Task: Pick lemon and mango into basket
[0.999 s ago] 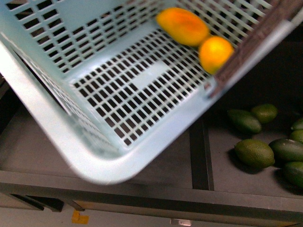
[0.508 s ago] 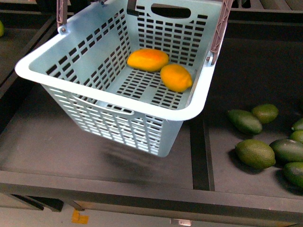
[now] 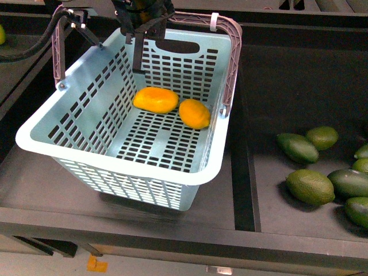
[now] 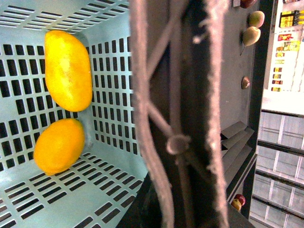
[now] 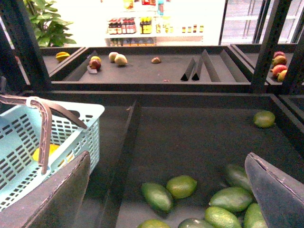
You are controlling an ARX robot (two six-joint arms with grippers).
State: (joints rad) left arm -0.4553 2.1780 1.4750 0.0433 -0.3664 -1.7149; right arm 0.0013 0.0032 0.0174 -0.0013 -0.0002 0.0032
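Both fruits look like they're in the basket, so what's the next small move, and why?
Probably lower the basket until it sits flat on the shelf: it is held just above it, the left gripper is at its handle, and the mango and lemon already lie inside.

Even overhead light, sharp front view; soft blur under the basket point(image 3: 121, 167). The handle point(image 4: 175, 118) close to the left wrist camera is blurred. Bright, washed-out background glare behind the right wrist.

- Front view looks down from above into the basket point(image 3: 123, 167).
- Left wrist view sits close over its handle point(image 4: 156, 118), facing inside.
- Right wrist view looks level beside the basket, sharing it.
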